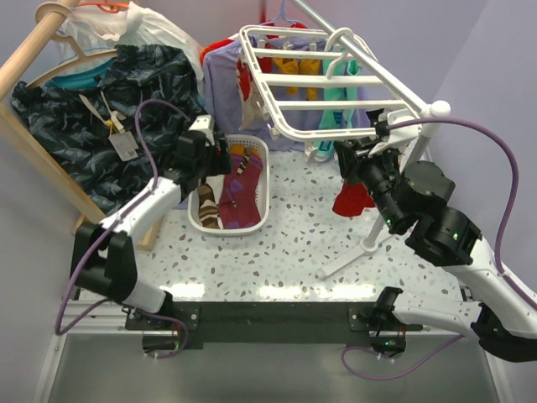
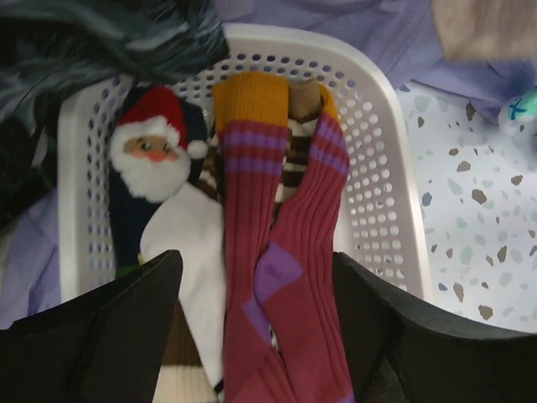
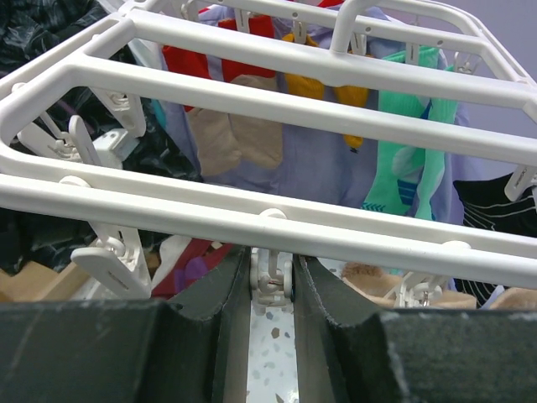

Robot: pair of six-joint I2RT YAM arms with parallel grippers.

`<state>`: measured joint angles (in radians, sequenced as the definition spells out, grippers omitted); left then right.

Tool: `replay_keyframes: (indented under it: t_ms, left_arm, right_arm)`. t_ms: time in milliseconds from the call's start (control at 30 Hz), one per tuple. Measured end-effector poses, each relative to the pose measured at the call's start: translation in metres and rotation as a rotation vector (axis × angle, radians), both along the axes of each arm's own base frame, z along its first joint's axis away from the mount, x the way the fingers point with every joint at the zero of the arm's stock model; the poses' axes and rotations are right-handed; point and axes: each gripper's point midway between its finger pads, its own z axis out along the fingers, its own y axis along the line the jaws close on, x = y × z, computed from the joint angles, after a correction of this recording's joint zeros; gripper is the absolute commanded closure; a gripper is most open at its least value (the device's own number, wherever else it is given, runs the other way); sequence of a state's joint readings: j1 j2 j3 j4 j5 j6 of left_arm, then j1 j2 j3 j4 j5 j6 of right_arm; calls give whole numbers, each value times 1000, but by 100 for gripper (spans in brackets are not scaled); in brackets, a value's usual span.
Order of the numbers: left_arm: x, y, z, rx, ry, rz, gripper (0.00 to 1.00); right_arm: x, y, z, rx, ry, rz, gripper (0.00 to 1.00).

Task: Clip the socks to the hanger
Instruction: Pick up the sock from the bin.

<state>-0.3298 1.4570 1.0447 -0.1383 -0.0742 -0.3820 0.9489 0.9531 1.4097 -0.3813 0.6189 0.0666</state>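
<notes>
Maroon socks lie between the spread left jaws (inside the basket).

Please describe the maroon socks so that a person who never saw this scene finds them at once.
On the speckled table stands a white perforated basket. Inside it, two long ribbed maroon socks lie side by side. Only they have purple bands and mustard-yellow cuffs; the Santa sock beside them is navy and white.

Left arm stretches forward from its base, its gripper angled downward, fingers spread wide. Right arm is raised, its gripper held level, fingers only narrowly apart; whether they press is unclear.
</notes>
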Motion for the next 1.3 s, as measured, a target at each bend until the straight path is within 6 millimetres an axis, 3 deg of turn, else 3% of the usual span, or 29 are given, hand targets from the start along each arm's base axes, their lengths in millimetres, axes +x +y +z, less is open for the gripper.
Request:
replay_keyframes:
  t_ms: [133, 600, 867, 1000, 1133, 1300]
  left_arm:
    - [29, -20, -3, -12, 30, -51, 34]
    - [62, -104, -44, 21, 124, -220, 41]
    - [76, -97, -90, 98, 194, -157, 46]
    - [78, -95, -107, 121, 221, -152, 57]
    - [77, -94, -116, 135, 238, -162, 80]
    - [77, -94, -114, 139, 227, -170, 89]
  right_arm:
    - [0, 0, 0, -2, -1, 0, 94]
    - [-4, -5, 5, 8, -13, 2, 93]
    - [-4, -4, 3, 1, -8, 8, 93]
    - [-4, -5, 3, 0, -7, 7, 93]
    - [-5, -5, 3, 1, -8, 7, 93]
    - [-5, -5, 2, -1, -6, 8, 93]
